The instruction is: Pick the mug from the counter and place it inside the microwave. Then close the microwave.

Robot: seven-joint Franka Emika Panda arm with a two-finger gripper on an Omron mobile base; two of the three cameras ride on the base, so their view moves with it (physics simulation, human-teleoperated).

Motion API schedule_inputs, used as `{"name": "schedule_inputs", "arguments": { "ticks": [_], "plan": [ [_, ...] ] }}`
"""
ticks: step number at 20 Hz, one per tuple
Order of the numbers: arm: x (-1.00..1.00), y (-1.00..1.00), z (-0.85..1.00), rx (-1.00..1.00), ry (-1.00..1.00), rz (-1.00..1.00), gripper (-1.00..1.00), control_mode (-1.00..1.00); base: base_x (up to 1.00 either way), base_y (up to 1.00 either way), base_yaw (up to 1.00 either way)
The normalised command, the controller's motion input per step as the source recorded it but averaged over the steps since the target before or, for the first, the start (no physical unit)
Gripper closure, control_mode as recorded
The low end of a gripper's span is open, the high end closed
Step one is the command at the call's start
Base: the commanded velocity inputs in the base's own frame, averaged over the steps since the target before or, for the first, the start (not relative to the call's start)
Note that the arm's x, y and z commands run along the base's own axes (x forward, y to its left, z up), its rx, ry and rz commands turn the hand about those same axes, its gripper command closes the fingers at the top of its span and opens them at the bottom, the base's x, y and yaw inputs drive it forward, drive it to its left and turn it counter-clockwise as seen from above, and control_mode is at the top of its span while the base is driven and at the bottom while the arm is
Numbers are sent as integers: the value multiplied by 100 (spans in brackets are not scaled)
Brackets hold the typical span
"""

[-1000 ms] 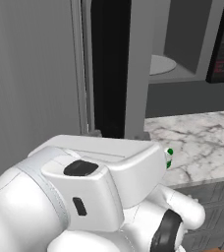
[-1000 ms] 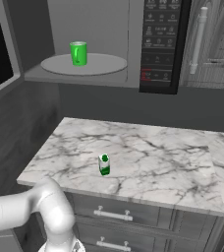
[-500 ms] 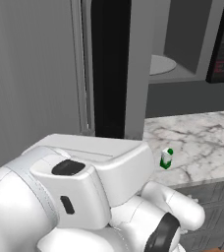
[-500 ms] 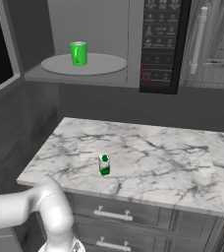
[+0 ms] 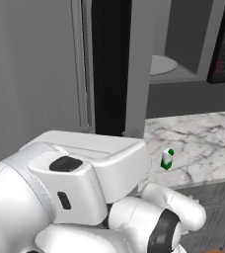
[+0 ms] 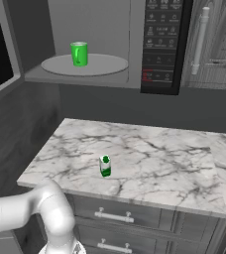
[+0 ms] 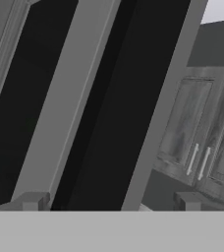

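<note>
Mug, plain bright green and rounded (image 6: 79, 53), stands upright on the white round plate (image 6: 105, 66) inside the large grey microwave (image 6: 85, 20), toward the plate's left side in my right base view. Nothing is in my gripper (image 7: 109, 202): its two small grey tips poke up at the bottom of the hand view with a broad gap between them, jaws spread wide and empty. The hand camera looks along a tilted black glass door panel (image 7: 119, 113) with grey framing, close in front of the tips; I cannot tell if either tip touches it. Grey panelled cabinet fronts with pale bar handles (image 7: 197, 160) sit beyond the door edge in that view.

So the mug is well apart from my hand, back in the microwave cavity, while the hand is out at the open door. In the left base view the door (image 5: 112, 64) stands swung out, edge-on, with a sliver of the plate visible behind it. The dark button panel (image 6: 162, 44) is on the microwave's right.

Below, the white marble counter with grey veins (image 6: 159, 168) carries a tiny green-and-white carton-like item (image 6: 105, 165), upright, near the front edge. Grey drawer fronts with bar handles (image 6: 115, 217) run under the slab. My white arm (image 6: 45, 213) bends low at the lower left of the right base view.
</note>
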Motion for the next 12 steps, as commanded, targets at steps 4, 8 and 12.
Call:
{"name": "schedule_inputs", "arguments": {
  "ticks": [4,8,12],
  "plan": [
    [13,0,0,0,-4,0,-100,-100,0,0,0],
    [16,0,0,0,-4,0,-100,-100,0,0,0],
    [21,0,0,0,-2,0,-100,-100,0,0,0]
  ]
}}
